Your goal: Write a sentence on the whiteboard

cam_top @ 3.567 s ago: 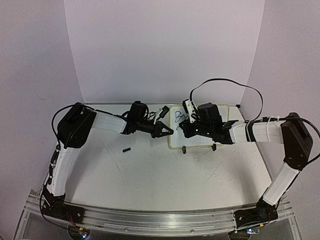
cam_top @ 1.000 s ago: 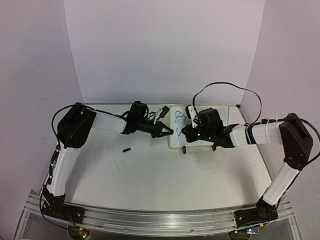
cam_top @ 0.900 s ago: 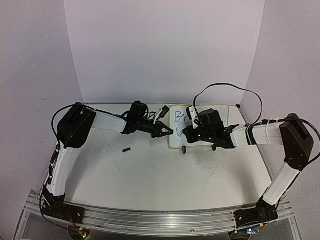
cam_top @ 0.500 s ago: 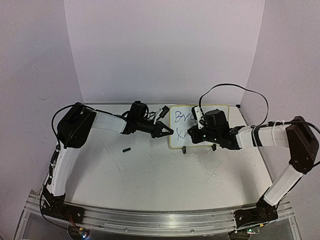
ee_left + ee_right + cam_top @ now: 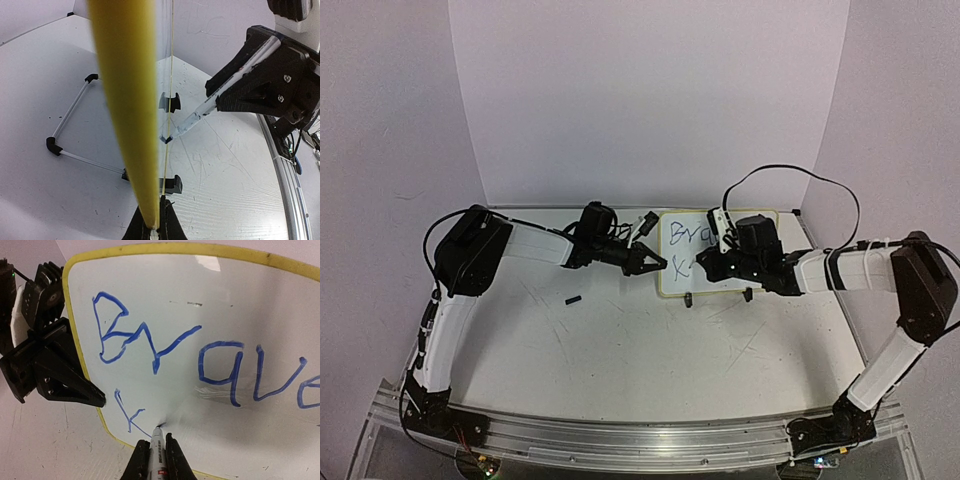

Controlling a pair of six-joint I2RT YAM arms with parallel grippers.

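You look to be starting the second line: your right hand (image 5: 158, 452) pinches the marker (image 5: 157, 438), tip touching the whiteboard (image 5: 250, 305) at upper centre of the overhead view, while your left hand (image 5: 155, 226) clamps its left rim, so the next move likely needs light, steady strokes rightward.

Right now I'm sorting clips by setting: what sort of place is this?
Probably a robot lab cell: left arm and right arm bolted to an aluminium rail, plain backdrop panels, scratched tabletop.
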